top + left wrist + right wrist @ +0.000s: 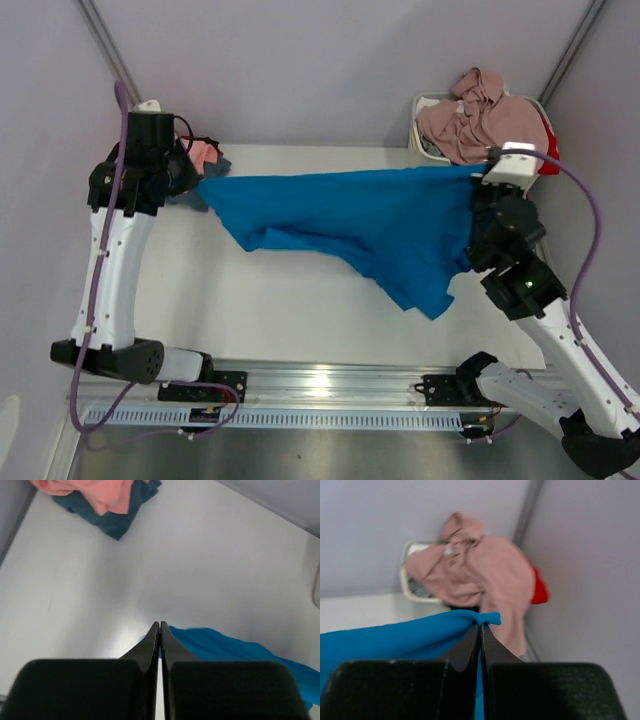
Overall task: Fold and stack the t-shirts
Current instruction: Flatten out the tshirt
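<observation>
Bright blue t-shirt [370,225] spans the middle of the top view. Its upper edge is pulled into a nearly straight line between the two arms, and the body sags toward the lower right of the frame. Whether that hanging part touches the white worktop [300,300] cannot be told. The spread looks like a way to open the shirt out flat before it is laid down for folding, so the fold itself is not yet begun.

At the left end of the taut edge, the left gripper [160,630] has its jaws pressed together with blue cloth emerging beside the tips, so it is pinching the shirt. At the right end, the right gripper [480,627] is closed the same way on a corner of the cloth, which curls over its tips. Holding the two ends well apart is what makes the edge straight.

Behind the left gripper, in the upper left of the left wrist view, a salmon pink t-shirt [100,495] lies on a slate blue-grey t-shirt [115,522]. This is probably the place where the stack is meant to grow. In the upper right of the top view, a white slatted basket [425,110] holds a crumpled dusty mauve-pink t-shirt [480,115] heaped over its rim. A red t-shirt [548,150] shows at its right side. Both are waiting to be folded.
</observation>
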Controlling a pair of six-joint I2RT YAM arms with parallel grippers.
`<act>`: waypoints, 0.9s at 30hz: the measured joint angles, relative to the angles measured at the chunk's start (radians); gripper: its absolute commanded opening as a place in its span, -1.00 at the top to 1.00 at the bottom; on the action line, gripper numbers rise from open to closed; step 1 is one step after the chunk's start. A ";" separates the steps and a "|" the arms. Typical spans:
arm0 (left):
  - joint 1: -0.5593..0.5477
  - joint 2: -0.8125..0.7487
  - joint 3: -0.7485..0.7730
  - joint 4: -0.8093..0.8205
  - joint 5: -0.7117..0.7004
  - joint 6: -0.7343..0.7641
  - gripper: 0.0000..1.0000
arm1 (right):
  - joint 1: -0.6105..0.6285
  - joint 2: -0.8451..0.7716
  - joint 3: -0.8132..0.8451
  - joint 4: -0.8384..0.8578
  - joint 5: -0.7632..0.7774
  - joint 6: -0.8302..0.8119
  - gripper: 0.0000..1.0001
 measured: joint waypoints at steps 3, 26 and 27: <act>-0.003 -0.109 -0.113 0.014 -0.082 0.008 0.99 | -0.085 -0.057 0.000 0.066 0.026 -0.066 1.00; -0.058 -0.374 -0.824 0.472 0.426 -0.085 0.21 | -0.136 -0.052 0.074 -0.120 -0.093 0.074 1.00; -0.076 -0.359 -0.871 0.512 0.485 -0.108 0.21 | -0.136 -0.056 0.075 -0.138 -0.098 0.087 1.00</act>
